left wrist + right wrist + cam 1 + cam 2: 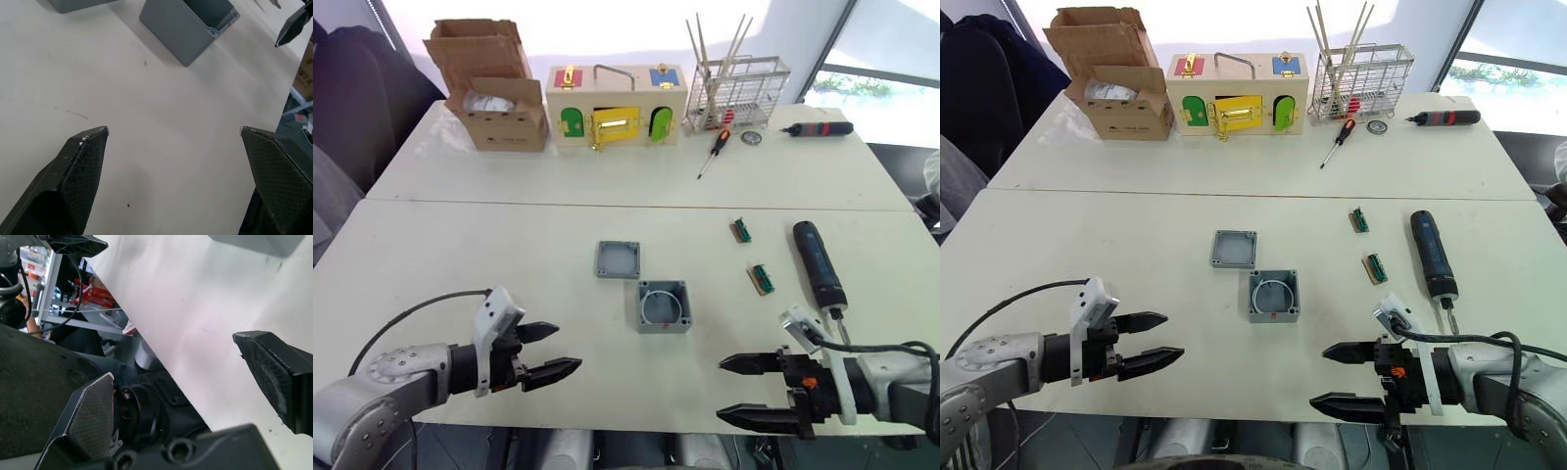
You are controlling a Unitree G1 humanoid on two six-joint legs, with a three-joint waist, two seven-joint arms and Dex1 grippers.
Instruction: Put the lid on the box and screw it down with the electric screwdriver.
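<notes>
Two pincers (543,354) (736,390) gape empty at table's (460,245) near edge. Lid (618,259) lies mid-table, just beyond box (663,305), nearer left pincer.

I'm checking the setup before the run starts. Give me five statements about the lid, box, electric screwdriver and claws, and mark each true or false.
1. The lid already sits on the box. False: it lies flat on the table beside the box, which is open at the top.
2. The electric screwdriver lies on the table on the robot's right. True.
3. The right claw grips the electric screwdriver. False: it is open and empty, near the table's front edge.
4. The left claw is open and holds nothing. True.
5. A manual screwdriver lies near the wire rack. True.
</notes>
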